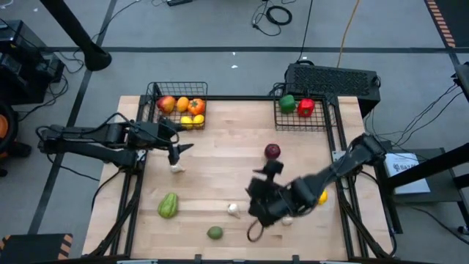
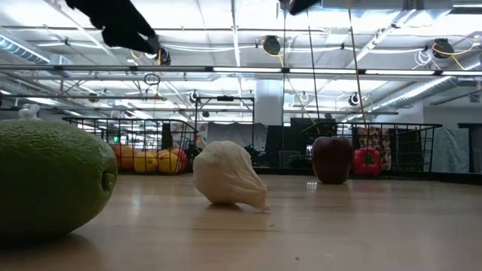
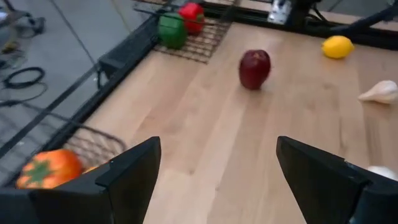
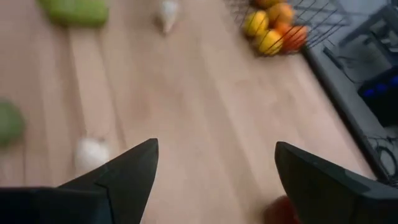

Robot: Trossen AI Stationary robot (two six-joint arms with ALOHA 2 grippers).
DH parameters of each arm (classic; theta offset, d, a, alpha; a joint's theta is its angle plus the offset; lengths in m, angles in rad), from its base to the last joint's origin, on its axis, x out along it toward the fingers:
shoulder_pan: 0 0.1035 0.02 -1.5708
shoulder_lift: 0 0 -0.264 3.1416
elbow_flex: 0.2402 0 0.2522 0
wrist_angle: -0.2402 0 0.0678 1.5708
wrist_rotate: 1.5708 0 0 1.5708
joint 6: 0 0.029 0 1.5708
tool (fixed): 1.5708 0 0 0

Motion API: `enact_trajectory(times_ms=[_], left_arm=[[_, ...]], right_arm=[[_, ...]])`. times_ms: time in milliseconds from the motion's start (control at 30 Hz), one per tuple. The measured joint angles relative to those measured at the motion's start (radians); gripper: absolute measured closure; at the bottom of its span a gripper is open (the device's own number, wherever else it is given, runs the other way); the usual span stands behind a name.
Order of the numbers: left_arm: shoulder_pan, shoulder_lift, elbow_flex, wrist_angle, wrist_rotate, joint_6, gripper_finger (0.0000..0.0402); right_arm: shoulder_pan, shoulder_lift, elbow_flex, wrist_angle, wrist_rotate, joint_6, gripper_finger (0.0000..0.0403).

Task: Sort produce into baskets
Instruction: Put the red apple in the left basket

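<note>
Table: light wooden top (image 1: 220, 154), planks running left to right, on a dark frame with black rails along its edges.
Left basket: dark wire mesh basket (image 1: 178, 91) at the far left corner, holding an apple, orange and yellow citrus and an orange tomato-like piece (image 1: 196, 107).
Right basket: matching wire basket (image 1: 302, 126) at the far right, holding a green pepper (image 1: 287, 103) and a red pepper (image 1: 305, 108) side by side.
Loose produce: dark red apple (image 1: 272, 151) right of centre; a garlic bulb (image 1: 233, 210) near the front edge; a round green fruit (image 1: 215, 232) just in front of it; a long green piece (image 1: 168, 205) at the near left; a lemon (image 3: 337, 46) by the right edge; another white bulb (image 1: 176, 168) under the left arm's fingers.
Left gripper: (image 3: 217, 177) over the left-centre of the table, jaws spread wide, holding nothing.
Right gripper: (image 4: 214, 180) over the near right part of the table, jaws spread wide, nothing between them.
Black box: vented black box (image 1: 333, 78) just behind the right basket.
Room: grey floor with cables and taped lines around the table; from table height, a ceiling of pipes, beams and strip lights.
</note>
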Motion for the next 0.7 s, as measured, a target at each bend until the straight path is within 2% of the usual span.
enact_trajectory(times_ms=[133, 267, 533, 700], left_arm=[[-0.02, 0.081, -0.01, 0.055, 0.005, 0.024, 0.0075], [-0.031, 0.165, -0.011, 0.101, 0.005, 0.024, 0.0075], [-0.05, 0.327, -0.011, 0.269, 0.007, 0.067, 0.0075], [-0.049, 0.401, -0.011, 0.361, 0.007, 0.11, 0.0075]], right_arm=[[0.017, 0.0, -0.074, -0.006, -0.013, 0.077, 0.009], [-0.009, -0.003, -0.088, -0.12, -0.06, 0.226, 0.009], [-0.031, -0.003, -0.088, -0.407, 0.021, 0.373, 0.009], [-0.078, -0.009, -0.088, -0.549, 0.121, 0.45, 0.009]])
